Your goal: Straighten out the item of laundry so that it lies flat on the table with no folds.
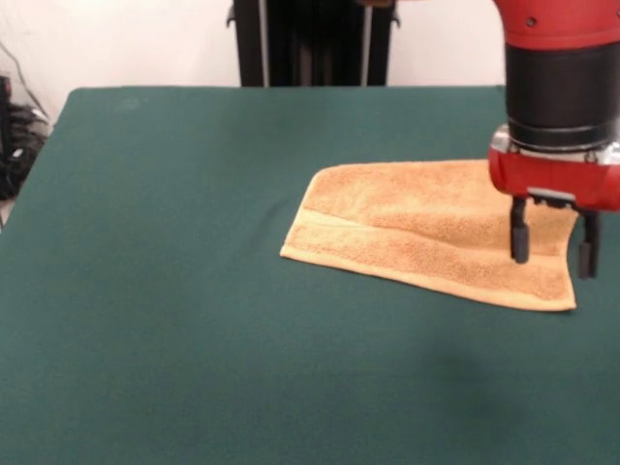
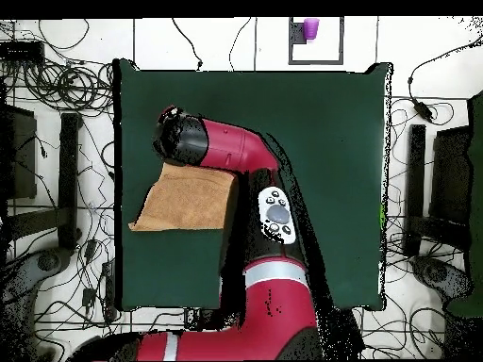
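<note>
Over the towel's [image 1: 436, 232] right corner, the gripper [image 1: 553, 243] is being held with its fingers [image 1: 520, 232] spread apart and nothing between them. On the green table [image 1: 174, 291] toward its right edge, the towel is lying with a ridge still showing along its band. Judged risk: if only the top layer is being pinched, the fold is being dragged rather than opened, or the cloth is being pulled off the edge.
</note>
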